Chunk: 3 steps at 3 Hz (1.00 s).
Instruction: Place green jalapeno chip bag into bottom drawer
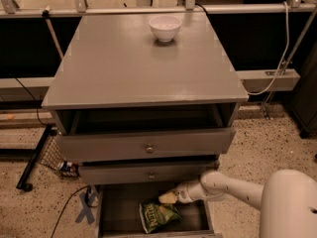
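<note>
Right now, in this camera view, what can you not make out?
All in the camera view.
Bottom drawer: front cut off by the lower picture edge.
Green jalapeno chip bag: lettering too small to read.
Hand, just above the bag: contact with it unclear.
Top drawer: inside dark under the cabinet top.

You are looking at one grey bench (143,68) carrying one white bowl (165,28), and three drawers are sitting pulled out beneath it: one top drawer (99,147) and one middle drawer (114,174), showing two brass knobs (149,148) between them, plus one bottom drawer (123,205). One green jalapeno chip bag (157,215) is lying in that bottom drawer. One gripper (168,198), on the robot's single arm (228,187), is hovering over the bottom drawer just beside the bag's upper edge.
</note>
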### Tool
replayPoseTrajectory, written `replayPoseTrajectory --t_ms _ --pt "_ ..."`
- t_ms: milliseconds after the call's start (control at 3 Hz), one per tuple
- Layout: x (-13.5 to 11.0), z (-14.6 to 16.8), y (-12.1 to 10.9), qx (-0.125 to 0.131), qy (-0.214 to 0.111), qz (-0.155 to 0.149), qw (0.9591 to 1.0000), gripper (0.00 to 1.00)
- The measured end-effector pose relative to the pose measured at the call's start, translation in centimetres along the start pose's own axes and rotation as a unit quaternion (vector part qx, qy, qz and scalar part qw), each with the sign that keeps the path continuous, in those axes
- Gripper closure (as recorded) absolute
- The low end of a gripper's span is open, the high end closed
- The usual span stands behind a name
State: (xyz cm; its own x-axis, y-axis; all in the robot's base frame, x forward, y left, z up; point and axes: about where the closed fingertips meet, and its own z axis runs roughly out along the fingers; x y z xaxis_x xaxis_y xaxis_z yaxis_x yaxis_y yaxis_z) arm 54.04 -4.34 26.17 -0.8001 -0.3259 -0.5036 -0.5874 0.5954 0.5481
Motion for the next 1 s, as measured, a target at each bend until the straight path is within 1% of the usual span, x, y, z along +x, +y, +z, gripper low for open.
replayPoseTrajectory --t_ms 333,667,1000 --pt "0.1 0.2 0.1 -0.001 0.001 0.000 1.0000 0.00" --pt "0.1 0.2 0.2 -0.002 0.001 0.000 1.0000 0.00" --pt "2.5 -2.2 -1.7 0.036 0.002 0.026 0.9990 0.00"
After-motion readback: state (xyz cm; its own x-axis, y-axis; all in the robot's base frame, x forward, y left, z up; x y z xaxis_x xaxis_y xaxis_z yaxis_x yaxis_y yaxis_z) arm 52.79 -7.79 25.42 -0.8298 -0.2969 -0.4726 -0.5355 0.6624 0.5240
